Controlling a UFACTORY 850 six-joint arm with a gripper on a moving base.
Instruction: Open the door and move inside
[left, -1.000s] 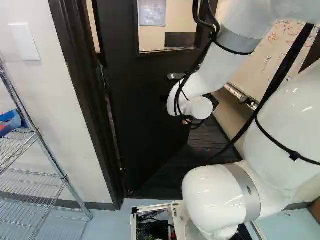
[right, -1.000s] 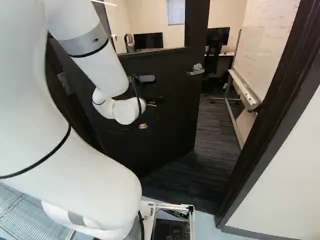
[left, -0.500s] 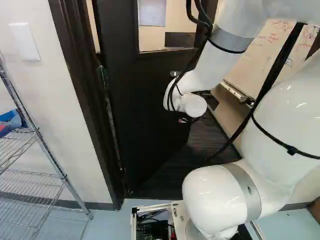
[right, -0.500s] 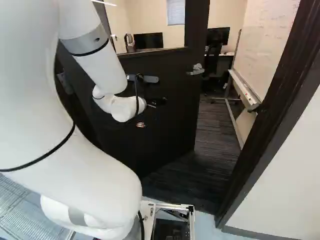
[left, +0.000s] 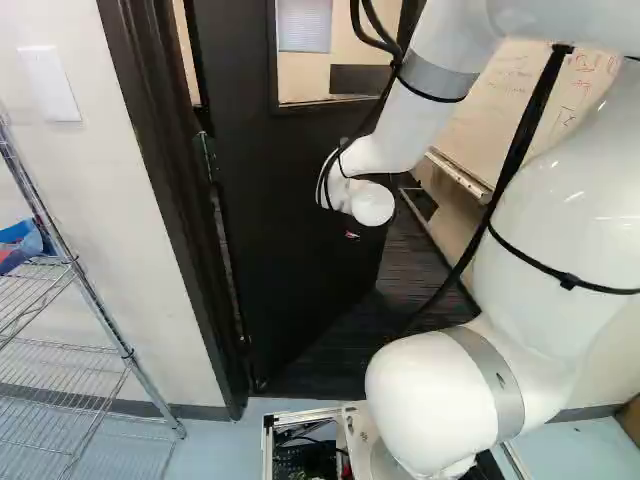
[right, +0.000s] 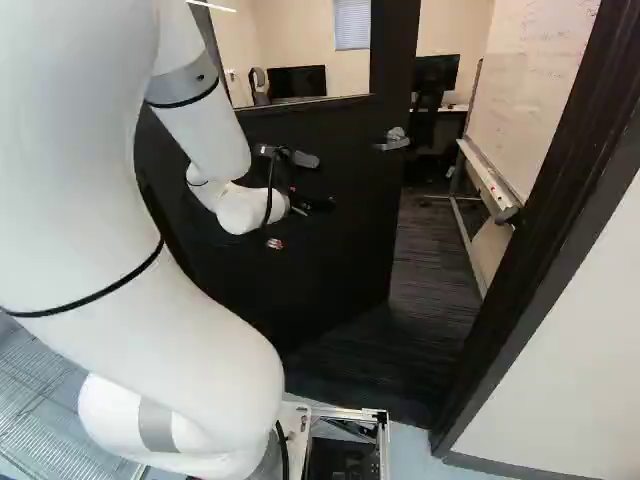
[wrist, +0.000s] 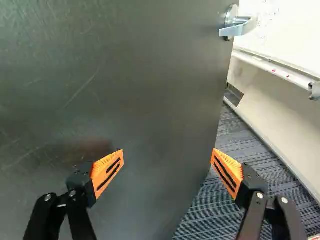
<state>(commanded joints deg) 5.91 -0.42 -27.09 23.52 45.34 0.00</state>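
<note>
The gripper (wrist: 167, 156) has its orange-padded fingers (wrist: 107, 172) spread, empty. The partly open door (wrist: 150, 90) slants ahead of them, its silver lever handle (wrist: 235, 30) beyond the finger nearer the free edge (wrist: 221, 100); the coming push likely goes straight ahead into the door.

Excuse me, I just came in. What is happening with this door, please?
A white robot arm holds its open gripper in front of a partly open dark door, gripping neither the door nor its lever handle. Carpet shows beyond the door's edge. The robot's base stands outside the door frame.
</note>
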